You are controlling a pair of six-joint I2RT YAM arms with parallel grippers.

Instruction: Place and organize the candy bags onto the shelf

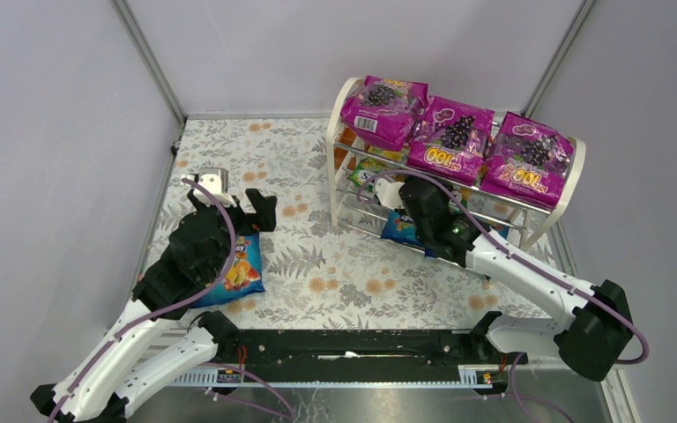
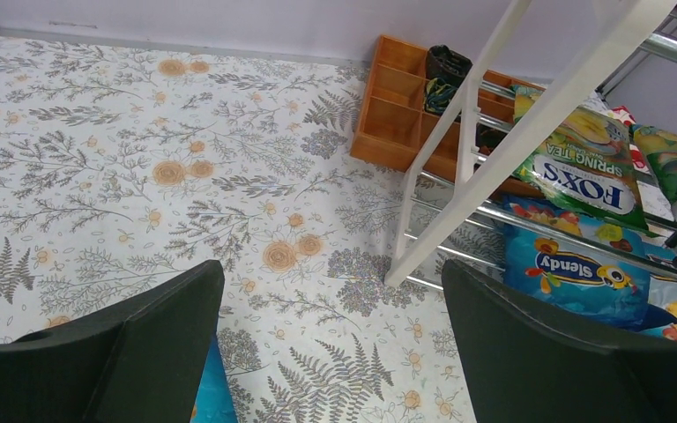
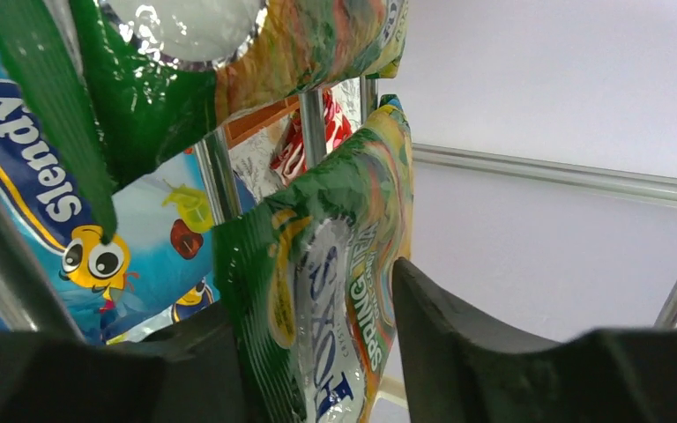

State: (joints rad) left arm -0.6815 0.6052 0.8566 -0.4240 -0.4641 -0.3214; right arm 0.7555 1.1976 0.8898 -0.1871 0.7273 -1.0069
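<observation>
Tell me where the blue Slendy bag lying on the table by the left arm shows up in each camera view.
Top external: the blue Slendy bag is at lower left, partly covered by the left arm.
Left wrist: only a blue sliver at the bottom edge, left of centre.
Right wrist: not in it.
Shared landmark: the shelf, whose chrome rods show in all three views.
</observation>
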